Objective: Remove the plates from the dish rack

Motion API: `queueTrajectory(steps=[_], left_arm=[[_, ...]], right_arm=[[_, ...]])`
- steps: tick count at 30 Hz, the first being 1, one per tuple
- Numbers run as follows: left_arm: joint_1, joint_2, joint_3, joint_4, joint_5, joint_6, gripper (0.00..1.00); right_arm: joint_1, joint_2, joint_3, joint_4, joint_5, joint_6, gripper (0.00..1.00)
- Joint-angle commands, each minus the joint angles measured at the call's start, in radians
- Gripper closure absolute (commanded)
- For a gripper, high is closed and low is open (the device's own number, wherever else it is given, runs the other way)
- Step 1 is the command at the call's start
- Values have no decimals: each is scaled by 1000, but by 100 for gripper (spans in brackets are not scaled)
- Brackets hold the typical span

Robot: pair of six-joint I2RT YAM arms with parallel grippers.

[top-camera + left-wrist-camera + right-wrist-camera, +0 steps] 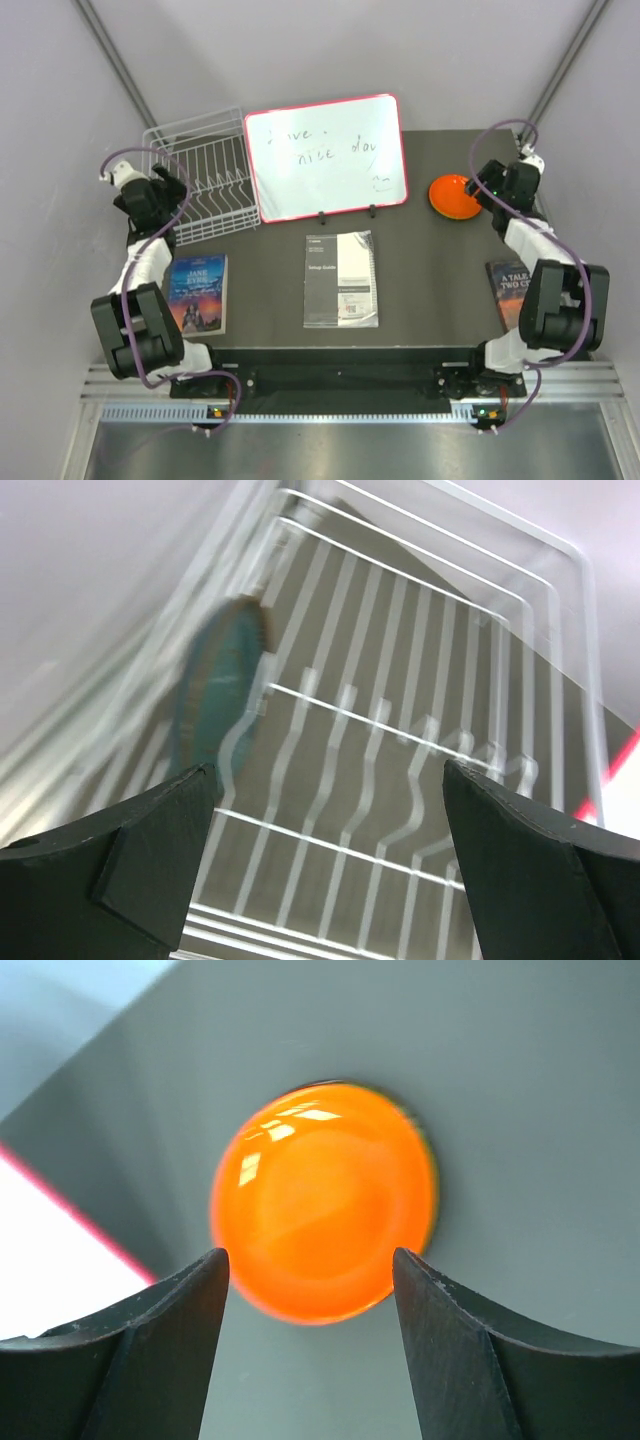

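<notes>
Black fingers [150, 860] of the left gripper [328, 780] fill the bottom corners of the left wrist view, spread as wide as they go and holding nothing. Between and beyond them lies the white wire dish rack [215, 180], at the table's far left corner. One dark teal plate [220, 680] stands on edge in the slots along the rack's left side, blurred but clear of both fingers. No other plate shows in the rack, though the overhead view is partly blocked by the arm.

At the far right of the table [430, 270], the right gripper [310, 1255] hangs over an orange plate [325, 1215] that lies flat on the dark surface. Its jaws stand apart, and neither visibly presses on the plate. A thin darker edge shows along the plate's right rim. Whether that is shadow or another plate underneath cannot be told.

By this reading, the unloading is well along. At least the orange plate is out and set down, the teal plate is left, and the left arm looks lined up to take it.
</notes>
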Motion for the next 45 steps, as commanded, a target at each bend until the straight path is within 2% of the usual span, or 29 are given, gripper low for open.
queueTrajectory(steps=[1,6,12,13,22,24,28,45], left_arm=[[42,27,32,59,-110,14,2],[45,54,48,66,-201,36,2],[48,100,51,83,-178,53,8],[46,106,51,88,-176,53,11],[46,143,57,128,-172,67,23],[46,153,66,126,-169,73,33],[46,175,75,128,-175,74,40],[46,284,85,192,-187,105,42]], right_arm=[[92,-93,-85,107,5,-12,33],[135,-52,-52,118,-16,-24,33],[140,16,-33,161,-43,-32,33],[140,23,-26,159,-50,-36,33],[137,118,11,182,-90,-56,34],[137,135,17,187,-101,-56,34],[130,155,25,192,-116,-58,35],[126,195,34,218,-171,-47,35]])
